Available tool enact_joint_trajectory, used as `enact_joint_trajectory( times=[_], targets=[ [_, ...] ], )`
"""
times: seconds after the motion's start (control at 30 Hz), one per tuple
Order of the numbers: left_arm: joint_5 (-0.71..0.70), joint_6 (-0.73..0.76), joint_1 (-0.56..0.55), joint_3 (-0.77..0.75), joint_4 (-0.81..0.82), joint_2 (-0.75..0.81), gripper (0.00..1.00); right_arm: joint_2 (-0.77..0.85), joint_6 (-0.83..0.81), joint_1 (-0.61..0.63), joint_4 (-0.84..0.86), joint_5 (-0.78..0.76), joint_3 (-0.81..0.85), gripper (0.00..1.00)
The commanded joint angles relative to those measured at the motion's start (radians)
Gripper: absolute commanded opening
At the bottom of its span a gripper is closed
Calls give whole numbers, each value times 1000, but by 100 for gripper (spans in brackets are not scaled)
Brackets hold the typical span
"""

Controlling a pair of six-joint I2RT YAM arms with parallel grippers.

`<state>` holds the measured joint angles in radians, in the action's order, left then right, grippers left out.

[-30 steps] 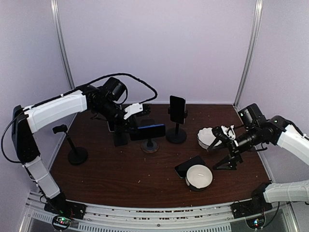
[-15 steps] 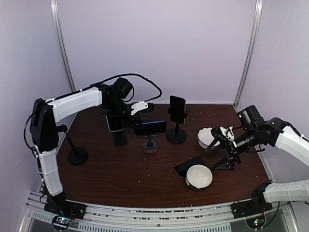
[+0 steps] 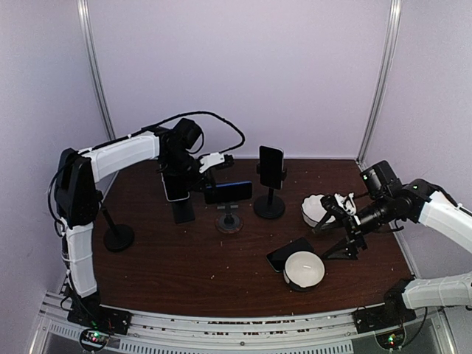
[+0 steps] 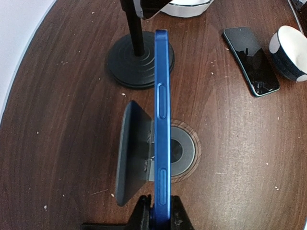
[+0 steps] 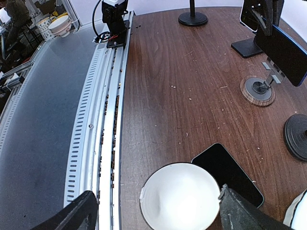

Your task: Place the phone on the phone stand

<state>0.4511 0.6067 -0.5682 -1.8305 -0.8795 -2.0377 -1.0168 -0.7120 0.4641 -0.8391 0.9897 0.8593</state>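
the left gripper [image 4: 160,216] is clenched on one short end of the blue phone [image 4: 161,120], pads on its two flat faces. the phone is held edge-up and lengthwise above the table [image 4: 57,120], just beside the tilted plate of the stand [image 4: 130,153]. contact with the plate cannot be confirmed.

the right gripper [image 3: 338,232] hangs with fingers spread and holds nothing. it is near a white bowl [image 5: 177,196] and a second phone [image 5: 228,172] lying flat.

handling, as judged:
- the phone is rigid and thin and will not flex.
- its glass faces are smooth, so expect slip under light pressure.
- an end grip leaves most of the length overhanging, so the free end may sag or twist.
- the screen is fragile; seat it gently.
- keep the hold at the end, clear of the plate.
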Motion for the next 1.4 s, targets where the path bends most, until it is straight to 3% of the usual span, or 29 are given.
enact_joint_trajectory(
  times=[0.0, 1.03, 1.27, 1.37],
  targets=[
    [52, 14, 13, -62, 30, -22, 0, -4, -10, -5, 17, -4, -2, 90],
    [39, 52, 45, -108, -36, -118, 0, -56, -32, 2, 3, 1, 16, 88],
    [-33, 12, 45, -131, -19, -138, 24, -62, -31, 2, 2, 3, 17, 88],
    [-58, -10, 44, -133, 0, -137, 29, -64, -32, 2, 2, 3, 18, 88]
  ],
)
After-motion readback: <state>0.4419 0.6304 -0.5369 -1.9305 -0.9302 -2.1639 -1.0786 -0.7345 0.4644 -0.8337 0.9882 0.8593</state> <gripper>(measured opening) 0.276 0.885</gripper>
